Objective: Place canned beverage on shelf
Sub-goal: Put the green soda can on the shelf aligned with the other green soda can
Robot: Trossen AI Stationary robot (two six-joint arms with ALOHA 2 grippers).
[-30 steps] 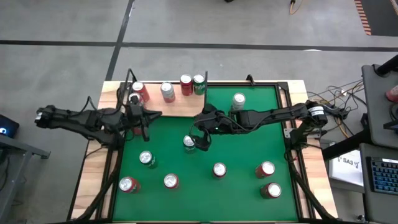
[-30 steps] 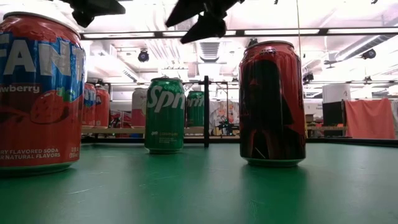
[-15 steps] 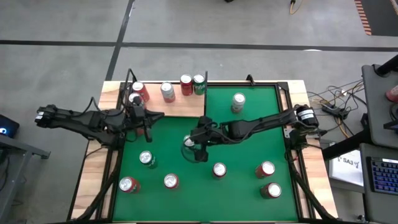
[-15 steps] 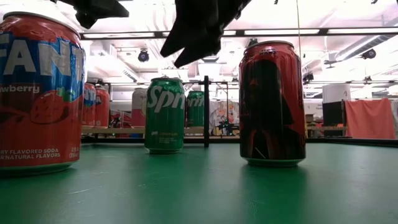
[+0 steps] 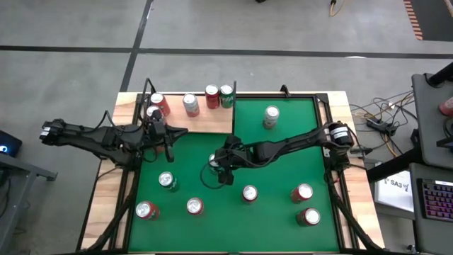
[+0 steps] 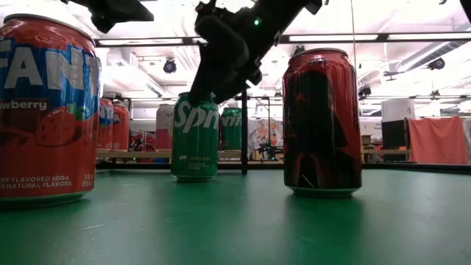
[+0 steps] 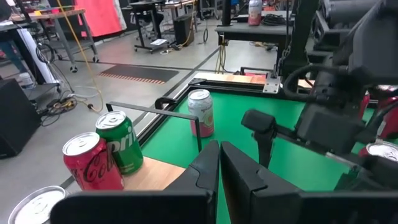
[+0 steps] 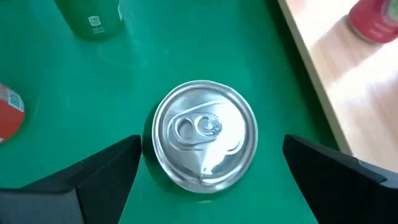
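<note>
The right gripper (image 5: 219,170) has its jaws spread wide, one finger (image 8: 93,180) on each side of a green can (image 5: 214,161) that stands upright on the green felt near the middle of the table (image 5: 283,170). In the right wrist view the can's silver lid sits squarely between the two dark fingers, with clear felt showing on both sides, so the jaws hold nothing. In the low view the fingers reach down around the top of this can; whether they touch it I cannot tell.

The left gripper (image 5: 167,145) has its jaws shut, the two fingers pressed together with nothing between them. It hangs over the felt just off the front edge of the shelf (image 5: 205,122), near the table's back left corner.

The shelf is a pale wood panel lying in that back left corner. Four cans stand on it along its back edge: a red can (image 5: 158,104), a pale can (image 5: 190,104), a second red can (image 5: 211,96) and a green can on the shelf (image 5: 226,95) at its right end.

A pale can (image 5: 271,116) stands alone on the felt toward the back edge. Six more cans stand apart on the felt toward the front edge of the table.
</note>
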